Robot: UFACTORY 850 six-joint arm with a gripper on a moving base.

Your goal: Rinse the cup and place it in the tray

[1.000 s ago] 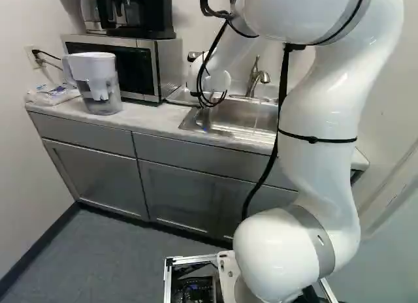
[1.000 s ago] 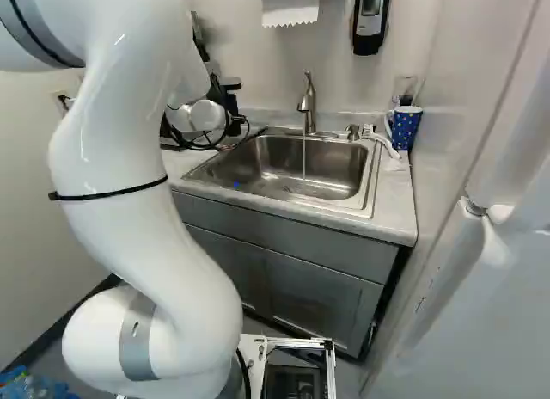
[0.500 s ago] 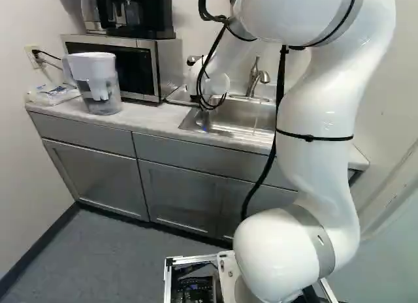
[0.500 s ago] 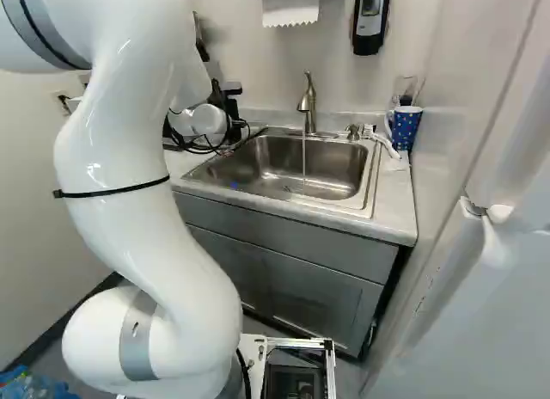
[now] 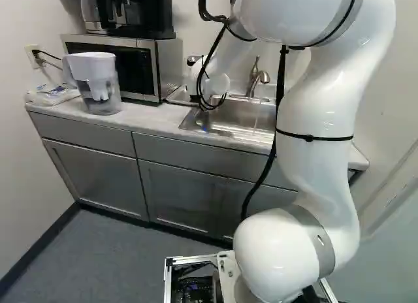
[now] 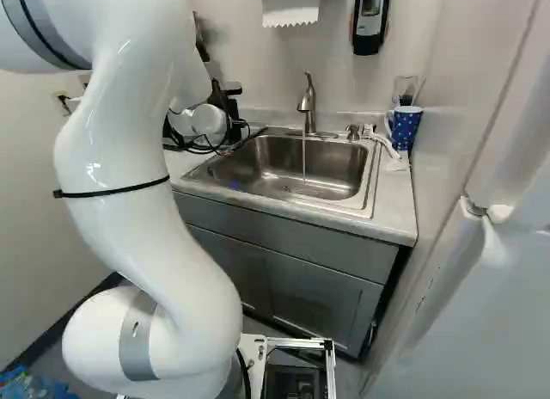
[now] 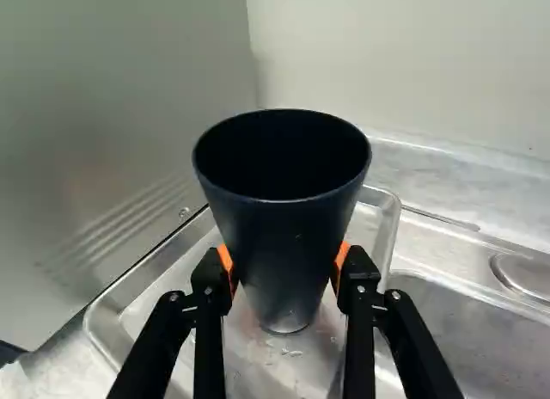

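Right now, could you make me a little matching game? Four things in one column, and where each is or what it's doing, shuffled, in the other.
1. Dark cup
2. Metal tray
3. Tap
4. Spotted mug

A. Letting a thin stream of water fall into the sink
B. Standing on the counter
C. Gripped between the robot hand's two fingers
D. Lying beneath the gripped thing

Right pairs: 1-C, 2-D, 3-A, 4-B.
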